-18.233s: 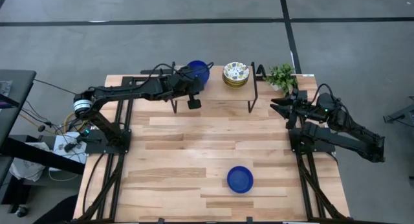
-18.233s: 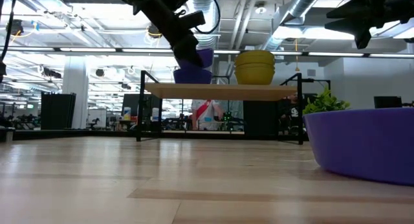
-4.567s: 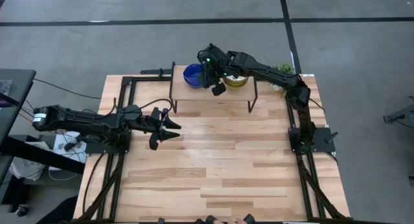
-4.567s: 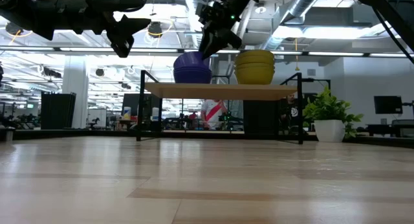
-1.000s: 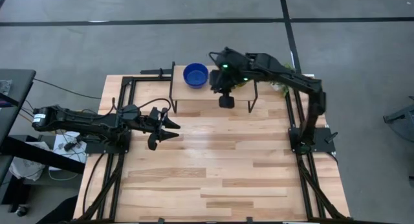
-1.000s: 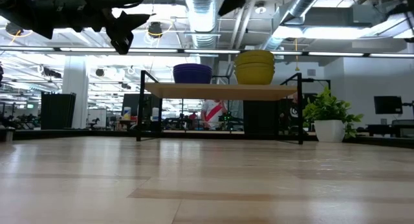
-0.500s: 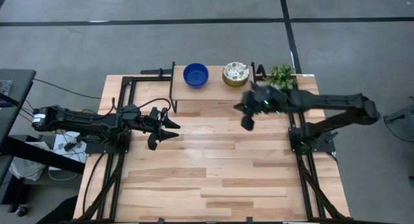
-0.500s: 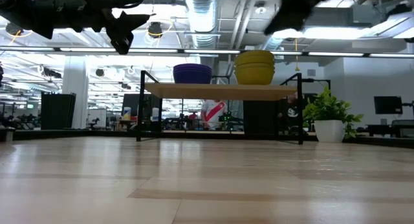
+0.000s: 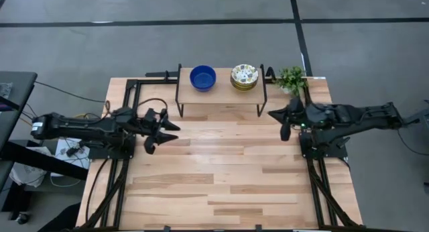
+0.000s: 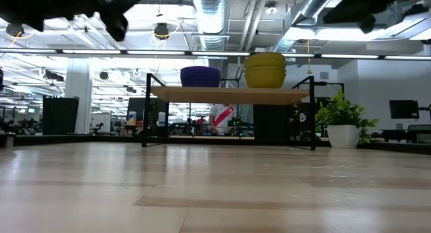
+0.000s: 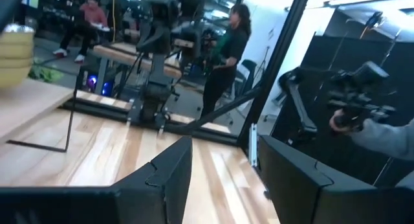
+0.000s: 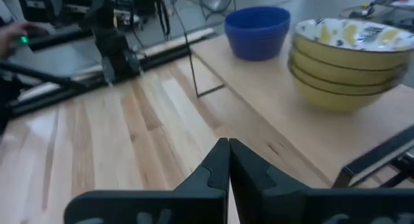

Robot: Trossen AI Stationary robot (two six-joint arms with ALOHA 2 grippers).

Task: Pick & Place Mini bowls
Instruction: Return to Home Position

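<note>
Judging the hazards first, we see the right gripper point(image 12: 228, 145) at the table's point(image 9: 221, 171) 3 o'clock edge, fingers pressed together on nothing, near the potted plant point(image 9: 291, 78) at 1 o'clock and the shelf point(image 9: 221, 92) at 12; a wide swing of that arm could clip the plant or the shelf's nearer post and shake the stacks; the blue mini bowls point(image 9: 202, 78) sit nested at the shelf's 9 o'clock end, the floral mini bowls point(image 9: 244, 77) stacked beside them, apart, toward its 3 o'clock end; the left gripper point(image 11: 221, 145) hangs at the table's 9 o'clock side, fingers partly open and empty, well clear. Against half a second ago, the right gripper has drawn back from nearer the table's middle toward 3 o'clock; the left has eased slightly toward 9; the bowls have not shifted.
</note>
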